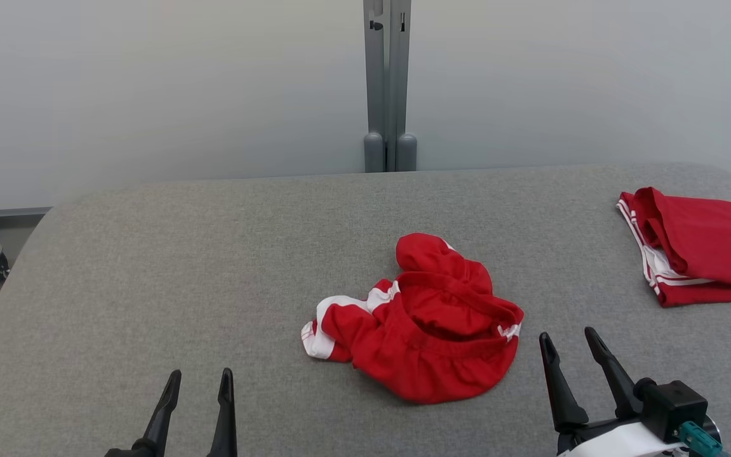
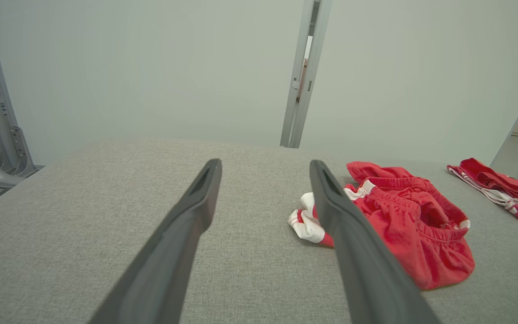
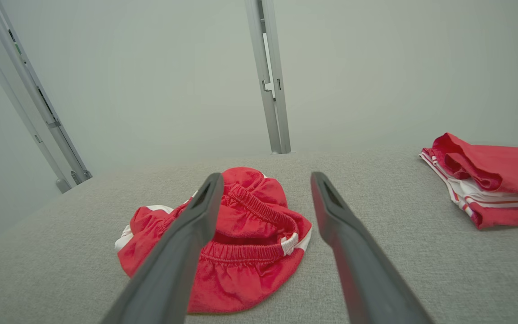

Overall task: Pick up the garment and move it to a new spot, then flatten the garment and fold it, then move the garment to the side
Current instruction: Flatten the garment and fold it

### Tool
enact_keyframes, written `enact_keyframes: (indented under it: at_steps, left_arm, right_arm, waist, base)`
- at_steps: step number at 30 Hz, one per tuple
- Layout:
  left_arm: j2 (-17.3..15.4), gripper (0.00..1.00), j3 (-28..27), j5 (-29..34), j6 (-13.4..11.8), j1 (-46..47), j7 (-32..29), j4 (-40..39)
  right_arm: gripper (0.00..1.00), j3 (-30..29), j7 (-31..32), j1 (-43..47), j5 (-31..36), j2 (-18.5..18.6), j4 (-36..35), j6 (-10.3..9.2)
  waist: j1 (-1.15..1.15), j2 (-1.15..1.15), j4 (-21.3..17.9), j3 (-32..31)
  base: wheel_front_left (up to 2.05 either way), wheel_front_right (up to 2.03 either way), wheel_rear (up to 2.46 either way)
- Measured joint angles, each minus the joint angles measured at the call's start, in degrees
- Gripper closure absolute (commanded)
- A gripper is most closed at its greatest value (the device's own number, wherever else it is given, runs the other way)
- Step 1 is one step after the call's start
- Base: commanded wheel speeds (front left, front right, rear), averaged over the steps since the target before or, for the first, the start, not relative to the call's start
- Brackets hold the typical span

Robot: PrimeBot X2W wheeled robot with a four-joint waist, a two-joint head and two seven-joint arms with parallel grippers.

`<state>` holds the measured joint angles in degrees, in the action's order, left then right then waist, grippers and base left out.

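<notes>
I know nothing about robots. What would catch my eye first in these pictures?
First, the crumpled red garment with white trim, heaped near the middle of the grey table. Next, a folded red garment lying at the table's right edge. At the near edge, the left tool and right tool stand open on either side of the heap, touching nothing.

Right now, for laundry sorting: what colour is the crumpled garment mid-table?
The crumpled cloth garment is red with white trim, clearest in head view.
</notes>
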<state>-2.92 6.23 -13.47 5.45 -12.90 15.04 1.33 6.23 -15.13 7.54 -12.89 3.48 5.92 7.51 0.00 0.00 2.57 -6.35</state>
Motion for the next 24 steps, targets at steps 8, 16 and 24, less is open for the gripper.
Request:
enact_keyframes:
  at_steps: [8, 16, 24]
  left_arm:
    - [0.0, 0.0, -0.03, -0.37, -0.46, 0.0, 0.0, 0.27]
    - [0.0, 0.0, 0.43, -0.52, -0.52, 0.01, 0.0, 0.59]
    - [0.0, 0.0, 0.78, -0.42, -0.93, 0.03, 0.0, 0.64]
  right_arm:
    - [0.0, 0.02, 0.0, 0.07, 0.02, 0.01, 0.04, 0.0]
    - [0.0, 0.12, 0.0, 0.07, 0.25, 0.32, 0.2, 0.0]
    - [0.0, 0.07, 0.0, 0.09, 0.46, 0.52, 0.22, 0.0]
  waist:
    - [0.0, 0.0, -0.04, -0.12]
    - [0.0, 0.0, -0.22, -0.02]
    - [0.0, 0.0, -0.41, -0.03]
  base:
    - [0.0, 0.0, 0.0]
    - [0.0, 0.0, 0.0]
    - [0.0, 0.0, 0.0]
